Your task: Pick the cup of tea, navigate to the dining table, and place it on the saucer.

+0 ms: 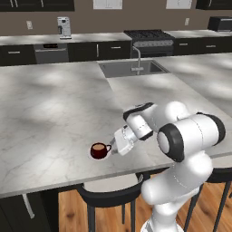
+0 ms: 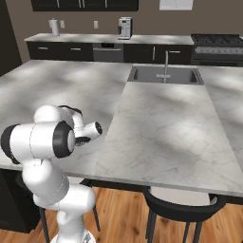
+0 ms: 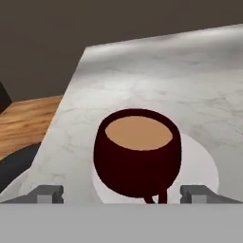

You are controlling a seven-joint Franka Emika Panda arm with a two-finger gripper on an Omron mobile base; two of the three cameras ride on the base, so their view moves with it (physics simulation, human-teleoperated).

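**Tea cup sits on its saucer at the worktop's near edge**

A small maroon cup of tea [image 1: 99, 150], round-bodied and filled almost to the brim with light brown liquid, stands upright on a flat white saucer [image 1: 92, 155] on the grey-white marble worktop [image 1: 54, 113] of the dining table, in the lower middle of the left base view. Its single handle points right in that frame, toward the gripper [image 1: 113, 148]. In the hand view the cup [image 3: 137, 154] fills the centre of the frame, its handle facing the camera at the bottom, and the saucer [image 3: 201, 166] shows as a pale rim, widest to the cup's right.

The gripper is released: in the hand view its two fingertips [image 3: 47, 193] stand wide apart at the lower left and lower right, one on each side of the cup and clear of its wall. Nothing is held.

The lower end of the handle is cut off by the bottom of the hand view, and the cup covers most of the saucer. In the left base view the fingers are small and partly merged with the white wrist, so whether they touch the handle cannot be told there. In the right base view the arm's own elbow and forearm [image 2: 71, 130] stand at the left of the frame in front of the spot where the cup stands. A sink [image 1: 131, 69] lies in the worktop toward the top of the left base view, and a dark stool [image 1: 111, 192] is tucked below the near edge.
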